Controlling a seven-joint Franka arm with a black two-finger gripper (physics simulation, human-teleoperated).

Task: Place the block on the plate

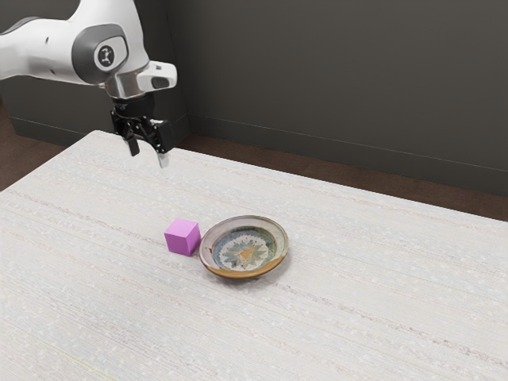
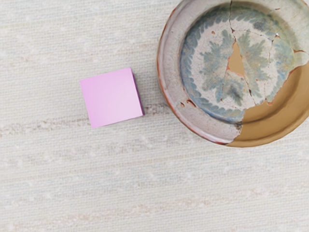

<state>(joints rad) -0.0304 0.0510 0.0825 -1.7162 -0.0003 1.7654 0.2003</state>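
Block [image 1: 182, 237] sits on the desk [image 1: 341, 317], at the plate's [image 1: 246, 252] nine o'clock in the exterior view. Our pincer [image 1: 148, 154] hangs high, spread; if we descend off-centre, we could clip the plate.

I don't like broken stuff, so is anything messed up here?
Yes, the plate looks damaged: thin dark cracks run across it, and plain tan patches interrupt its pattern in the middle and at one side. The block beside it looks fine.
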